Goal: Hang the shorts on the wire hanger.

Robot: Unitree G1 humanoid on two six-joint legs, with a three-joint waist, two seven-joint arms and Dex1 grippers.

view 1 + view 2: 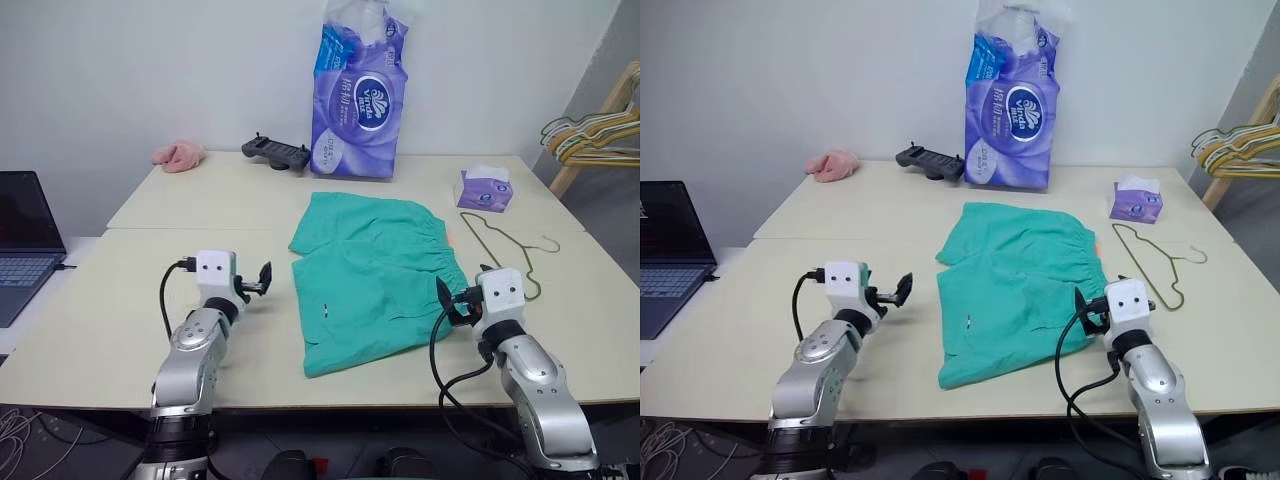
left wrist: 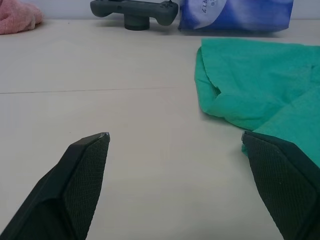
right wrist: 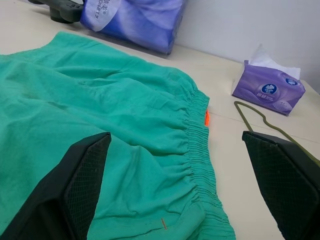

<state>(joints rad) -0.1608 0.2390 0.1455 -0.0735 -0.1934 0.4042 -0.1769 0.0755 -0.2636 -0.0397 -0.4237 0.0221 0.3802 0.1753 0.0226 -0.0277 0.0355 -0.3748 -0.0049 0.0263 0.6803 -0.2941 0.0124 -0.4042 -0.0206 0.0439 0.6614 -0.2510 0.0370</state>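
Observation:
The teal-green shorts [image 1: 375, 275] lie flat on the middle of the table, their gathered waistband [image 3: 197, 145] and a bit of orange drawstring [image 3: 206, 118] facing right. The thin olive wire hanger [image 1: 505, 245] rests flat on the table just right of the shorts. My left gripper [image 1: 255, 282] hovers open over bare table left of the shorts, with its two fingers [image 2: 80, 175] wide apart. My right gripper [image 1: 448, 300] is open at the shorts' right edge near the waistband, nothing between its fingers [image 3: 82, 180].
A purple tissue multipack [image 1: 360, 95] stands at the back, a dark game controller [image 1: 275, 152] and a pink fluffy cloth [image 1: 178, 155] beside it. A small tissue box [image 1: 484, 188] sits back right. A laptop [image 1: 22, 240] lies far left. Several hangers [image 1: 595, 135] hang at far right.

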